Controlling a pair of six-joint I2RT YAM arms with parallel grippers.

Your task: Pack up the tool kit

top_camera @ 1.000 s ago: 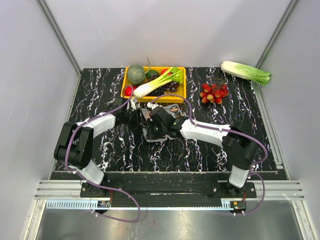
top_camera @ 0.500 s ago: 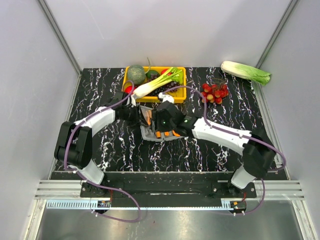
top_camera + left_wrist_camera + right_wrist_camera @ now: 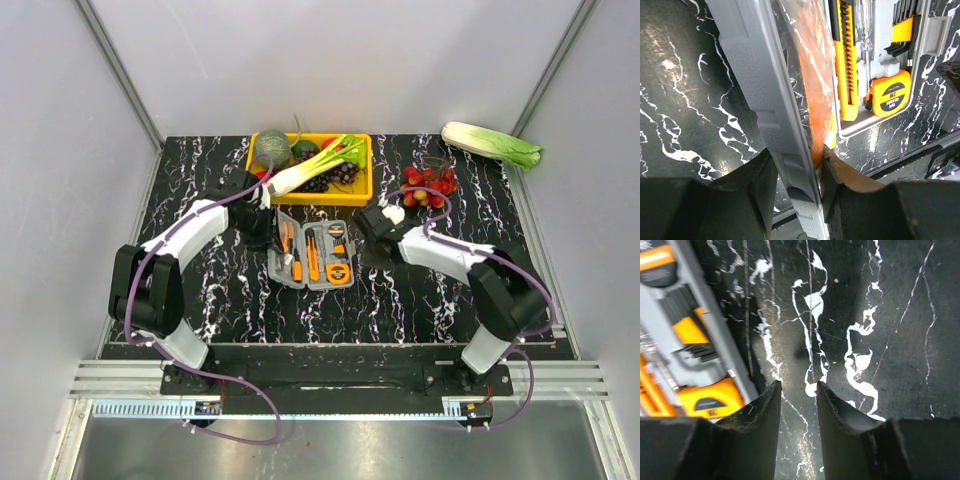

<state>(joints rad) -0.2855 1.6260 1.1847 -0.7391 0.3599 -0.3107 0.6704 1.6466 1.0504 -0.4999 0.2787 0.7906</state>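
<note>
Caught the tool kit (image 3: 312,256) lying open mid-bench, just short of the yellow tray (image 3: 358,178). Showed orange-handled tools and a yellow tape measure (image 3: 888,98) seated in the base. Pinched the grey lid's outer rim between the left fingers (image 3: 756,184). Held the right fingers (image 3: 760,410) slightly spread over bare bench (image 3: 400,300) beside the case, gripping nothing. Judged the shell stiff, light and smooth enough to slip, its contents liable to shift if tipped. Favoured that lid rim as the hold.

The right end effector (image 3: 798,385) has backed away from the tool kit (image 3: 312,255).
</note>
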